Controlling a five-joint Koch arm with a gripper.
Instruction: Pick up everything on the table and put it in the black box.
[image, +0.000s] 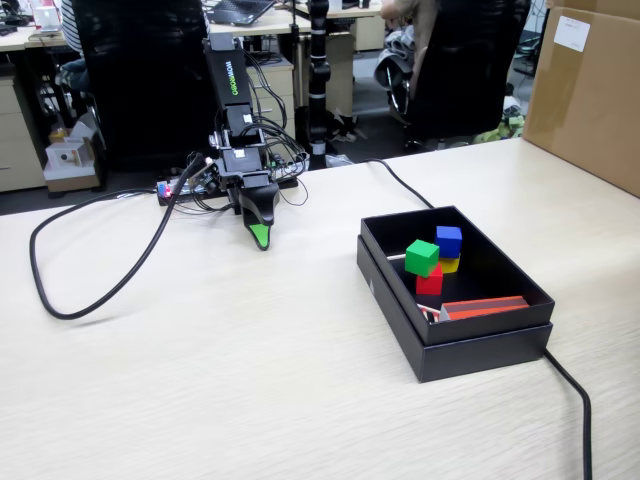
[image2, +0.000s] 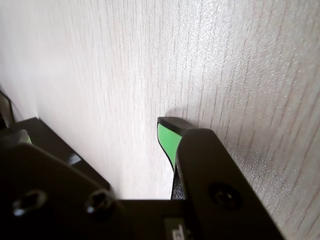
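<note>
The black box (image: 480, 352) stands on the table (image: 250, 380) at the right of the fixed view. Inside it lie the green cube (image: 421, 257), the blue cube (image: 449, 240), the yellow cube (image: 451, 265) and the red cube (image: 429, 282), bunched together. My gripper (image: 258, 234) hangs tip-down just over the bare tabletop, well left of the box. In the wrist view my gripper (image2: 97, 134) is open with nothing in it. One green-padded fingertip (image2: 167, 136) shows its bare pad, the other jaw sits far left, and only table (image2: 125, 60) lies between.
A flat orange-red strip (image: 486, 307) lies in the box's near end. A thick black cable (image: 100, 290) loops across the left of the table, and another cable (image: 575, 395) runs off the box's right corner. A big brown carton (image: 590, 90) stands at the far right.
</note>
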